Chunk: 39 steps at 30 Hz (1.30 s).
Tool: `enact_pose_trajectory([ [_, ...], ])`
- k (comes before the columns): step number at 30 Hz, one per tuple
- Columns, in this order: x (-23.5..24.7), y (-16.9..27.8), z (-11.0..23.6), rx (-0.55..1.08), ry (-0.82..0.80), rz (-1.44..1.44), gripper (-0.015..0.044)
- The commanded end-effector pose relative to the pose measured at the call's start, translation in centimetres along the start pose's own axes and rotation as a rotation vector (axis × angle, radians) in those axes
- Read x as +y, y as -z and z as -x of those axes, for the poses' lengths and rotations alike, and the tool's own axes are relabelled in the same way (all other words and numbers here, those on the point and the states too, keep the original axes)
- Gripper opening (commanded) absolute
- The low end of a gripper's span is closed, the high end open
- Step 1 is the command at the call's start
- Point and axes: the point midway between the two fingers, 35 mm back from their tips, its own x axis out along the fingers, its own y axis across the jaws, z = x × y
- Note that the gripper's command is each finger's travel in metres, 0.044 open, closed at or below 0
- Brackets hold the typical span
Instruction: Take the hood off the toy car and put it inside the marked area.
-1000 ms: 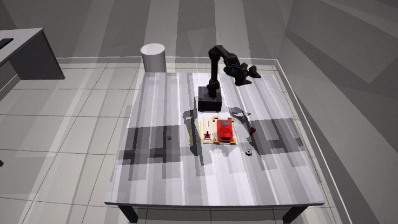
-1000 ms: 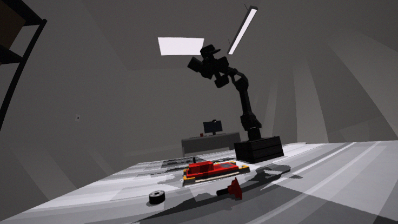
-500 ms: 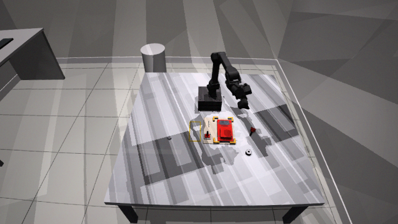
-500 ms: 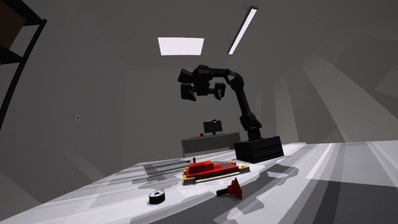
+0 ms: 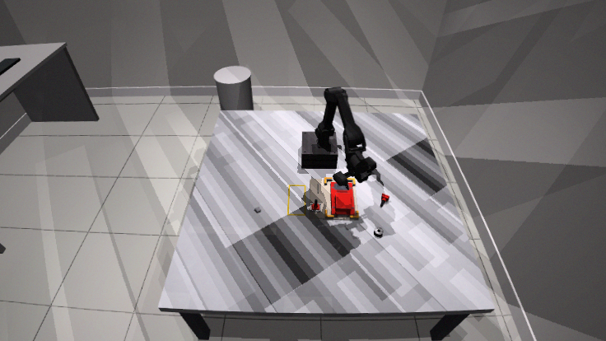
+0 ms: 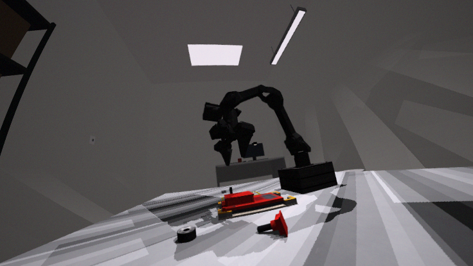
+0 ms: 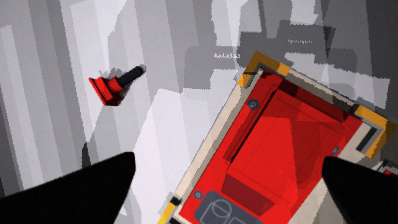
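- The gripper (image 6: 235, 155) hangs in the air well above the toy car (image 6: 251, 200), jaws spread wide with nothing between them. Makes sense for a pre-grasp pose: you want the fingers wide so they can drop around the part.
- In the wrist view both dark fingertips frame the bottom corners, and the car fills the lower right between them, so the camera is looking pretty much straight down at it. My guess is the arm is lining up over the car before it descends.
- The hood (image 7: 280, 145) looks to be still on the car: it's the red top shell, sitting inside the cream base with the orange corner brackets. Honestly I can't tell exactly where the hood ends and the rest of the red body begins.
- The marked area (image 5: 296, 199) is the yellow outlined rectangle on the table (image 5: 237, 271), just left of the car's base in the top view. Nothing red lies inside it, so the placing step isn't done.
- Loose bits around: a red cone-shaped piece with a black stem (image 6: 274, 226) lies on its side to the right of the car, and a small black wheel (image 6: 186, 234) sits nearer the table's front edge. Both are apart from the car, so they shouldn't get in the way.
- The hood looks flat and low, so the grip probably has to be across its edges.
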Motion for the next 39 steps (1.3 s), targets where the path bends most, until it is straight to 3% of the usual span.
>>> enact_pose_trajectory([
  [1,-4.6,2.1,-4.4,0.099,0.215,-0.475,0.044],
  [39,-4.9,2.7,-6.7,0.099,0.218,-0.48,0.044],
])
